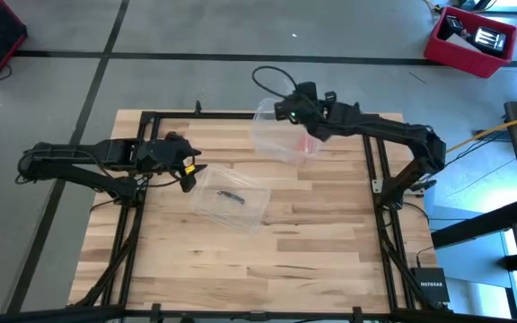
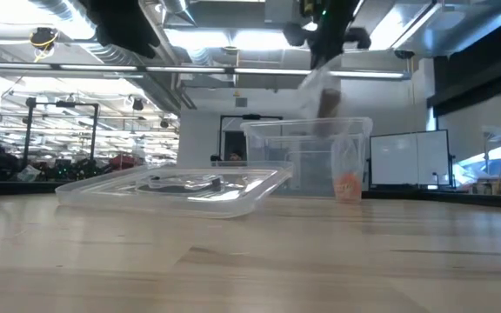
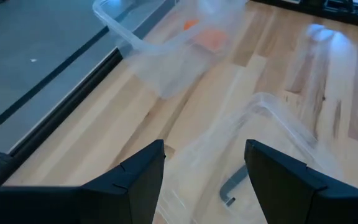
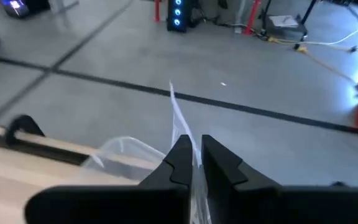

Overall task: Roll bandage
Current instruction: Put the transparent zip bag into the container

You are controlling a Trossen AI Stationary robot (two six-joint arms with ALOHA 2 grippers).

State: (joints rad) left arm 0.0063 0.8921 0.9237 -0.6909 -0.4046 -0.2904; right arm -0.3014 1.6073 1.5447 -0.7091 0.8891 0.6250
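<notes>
Bright, even overhead light; ceiling strips [image 2: 259,39] blow out in the low view. Table [image 1: 312,233] has soft glare patches and faint shadows. Right gripper [image 2: 320,52] motion-blurred in the low view. Left wrist view soft, clear box [image 3: 135,37] hazy.

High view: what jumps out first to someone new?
The right gripper, at the table's far edge, is shut on a thin clear plastic bag that hangs over the clear plastic box, with something brown low in the bag. Nearer the middle a clear flat lid lies on the wooden table; the left gripper is open beside it.
</notes>
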